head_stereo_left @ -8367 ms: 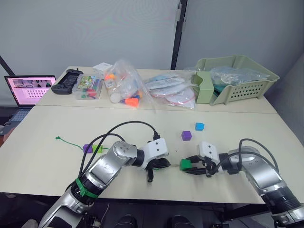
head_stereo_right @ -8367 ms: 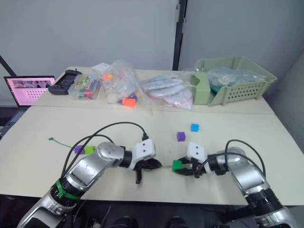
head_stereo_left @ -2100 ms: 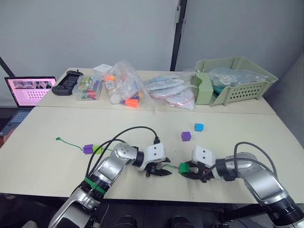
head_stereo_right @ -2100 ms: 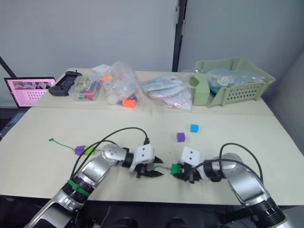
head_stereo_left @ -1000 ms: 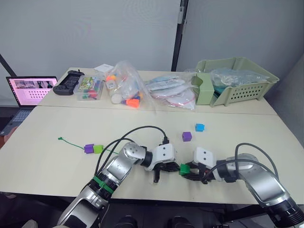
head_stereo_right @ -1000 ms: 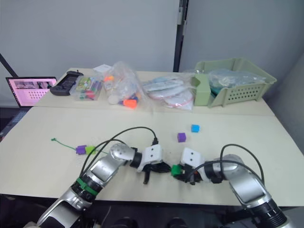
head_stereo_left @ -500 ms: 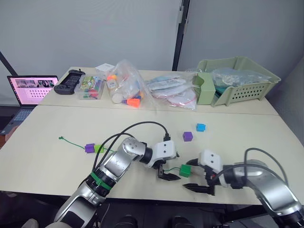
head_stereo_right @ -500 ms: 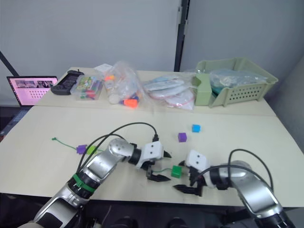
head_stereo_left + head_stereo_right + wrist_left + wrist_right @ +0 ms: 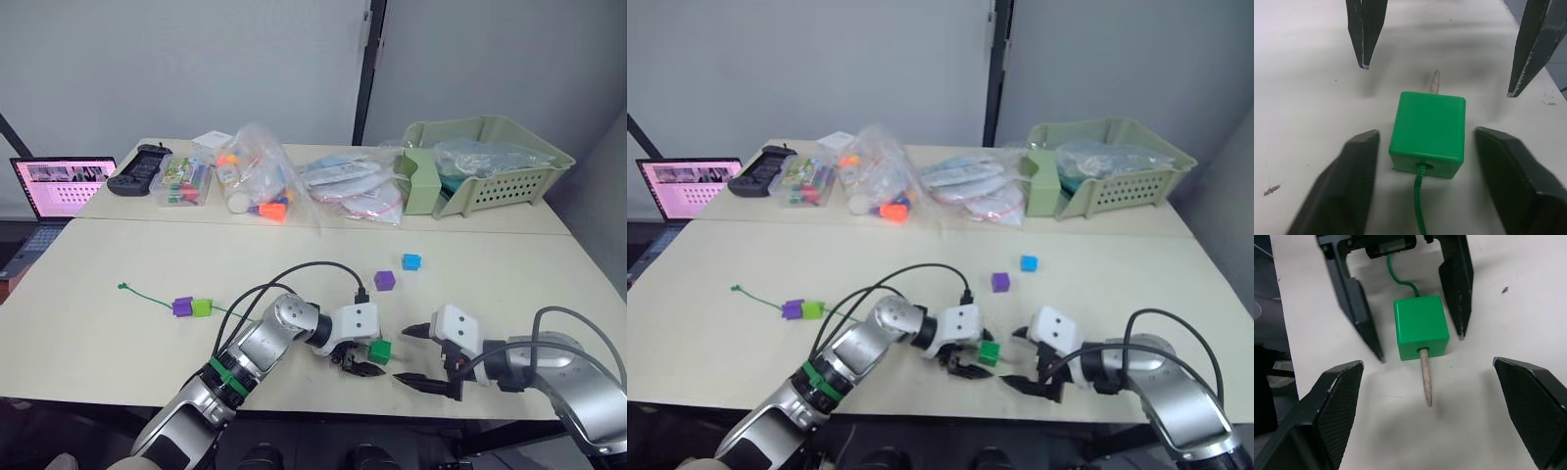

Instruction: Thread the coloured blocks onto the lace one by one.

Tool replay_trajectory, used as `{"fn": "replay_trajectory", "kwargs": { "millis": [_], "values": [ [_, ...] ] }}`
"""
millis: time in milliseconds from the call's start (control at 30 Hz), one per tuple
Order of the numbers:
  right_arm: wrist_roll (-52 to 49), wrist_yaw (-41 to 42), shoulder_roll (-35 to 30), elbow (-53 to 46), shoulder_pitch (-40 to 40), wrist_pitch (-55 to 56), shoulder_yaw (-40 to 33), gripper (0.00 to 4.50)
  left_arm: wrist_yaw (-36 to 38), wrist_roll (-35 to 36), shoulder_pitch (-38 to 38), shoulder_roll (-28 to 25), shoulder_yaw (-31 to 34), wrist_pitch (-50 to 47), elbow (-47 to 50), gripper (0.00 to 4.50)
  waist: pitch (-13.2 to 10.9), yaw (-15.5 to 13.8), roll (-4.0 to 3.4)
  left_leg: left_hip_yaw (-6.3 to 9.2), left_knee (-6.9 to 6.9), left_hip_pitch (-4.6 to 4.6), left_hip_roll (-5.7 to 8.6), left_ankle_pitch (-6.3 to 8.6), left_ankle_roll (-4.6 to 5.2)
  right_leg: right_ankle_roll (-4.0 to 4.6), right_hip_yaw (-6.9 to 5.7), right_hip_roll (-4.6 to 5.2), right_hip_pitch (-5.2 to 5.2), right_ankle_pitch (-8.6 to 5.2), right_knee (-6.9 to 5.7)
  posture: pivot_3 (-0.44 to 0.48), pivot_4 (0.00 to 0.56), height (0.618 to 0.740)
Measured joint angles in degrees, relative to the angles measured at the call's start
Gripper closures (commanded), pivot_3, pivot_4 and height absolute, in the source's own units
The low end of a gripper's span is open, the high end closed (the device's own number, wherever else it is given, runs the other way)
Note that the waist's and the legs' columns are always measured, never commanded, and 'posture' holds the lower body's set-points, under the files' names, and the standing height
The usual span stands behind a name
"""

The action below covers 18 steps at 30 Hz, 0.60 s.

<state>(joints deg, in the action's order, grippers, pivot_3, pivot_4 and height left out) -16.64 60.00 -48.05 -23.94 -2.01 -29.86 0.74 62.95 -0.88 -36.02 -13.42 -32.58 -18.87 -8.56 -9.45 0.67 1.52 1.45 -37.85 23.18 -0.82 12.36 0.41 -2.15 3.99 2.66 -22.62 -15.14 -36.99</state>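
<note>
Right gripper [image 9: 421, 354] spread, beside green block | left gripper [image 9: 1425, 152] spread astride green block [image 9: 1428, 134], not touching | lace [image 9: 1400, 281] through it (pale tip [image 9: 1425, 380] out far side) | purple block [image 9: 384, 280], blue block [image 9: 411, 261] beyond it

Green block [image 9: 1419, 328] freed, both claws apart.
</note>
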Motion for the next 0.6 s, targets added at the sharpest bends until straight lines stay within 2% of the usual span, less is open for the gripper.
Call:
{"fn": "replay_trajectory", "kwargs": {
  "millis": [100, 300, 433, 600],
  "values": [
    [0.01, 0.1, -0.02, 0.92, -0.01, 0.63, 0.04, 0.0, 0.18, 0.01, 0.0, 0.02, 0.12, 0.16, -0.18, 3.31, 0.0, 0.03, 0.0, -0.01, 0.0, 0.0, 0.0, 0.0, 0.0, 0.0, 0.01, 0.0, 0.0, 0.0, 0.0, 0.0, 0.15, 0.74],
    [0.22, 0.81, -0.03, 3.0, -0.09, 2.62, 0.95, 0.0, 0.33, 0.03, 0.0, 0.01, 0.15, 0.24, -0.21, 3.31, 0.0, 0.04, 0.0, 0.0, 0.0, -0.01, 0.0, 0.0, 0.0, 0.01, 0.0, 0.0, 0.0, 0.0, 0.0, 0.0, 0.15, 0.74],
    [0.72, 1.19, -0.03, 4.98, -1.54, 3.9, 1.58, 1.14, 0.86, 0.15, 0.0, -0.43, 0.2, 0.71, -0.2, 3.31, 0.0, 0.05, 0.0, 0.0, 0.0, -0.02, -0.01, 0.0, 0.0, 0.01, 0.0, -0.01, 0.0, 0.0, -0.01, 0.0, 0.15, 0.74],
    [1.94, 1.95, 0.06, 7.8, -2.63, 6.35, 3.65, 2.85, 1.6, 0.29, 0.0, -0.99, 0.2, 1.41, -0.2, 3.31, 0.0, 0.05, 0.0, 0.0, 0.0, -0.01, 0.0, 0.0, 0.0, 0.02, 0.0, -0.01, 0.0, 0.01, 0.0, 0.0, 0.15, 0.74]
  ]
}}
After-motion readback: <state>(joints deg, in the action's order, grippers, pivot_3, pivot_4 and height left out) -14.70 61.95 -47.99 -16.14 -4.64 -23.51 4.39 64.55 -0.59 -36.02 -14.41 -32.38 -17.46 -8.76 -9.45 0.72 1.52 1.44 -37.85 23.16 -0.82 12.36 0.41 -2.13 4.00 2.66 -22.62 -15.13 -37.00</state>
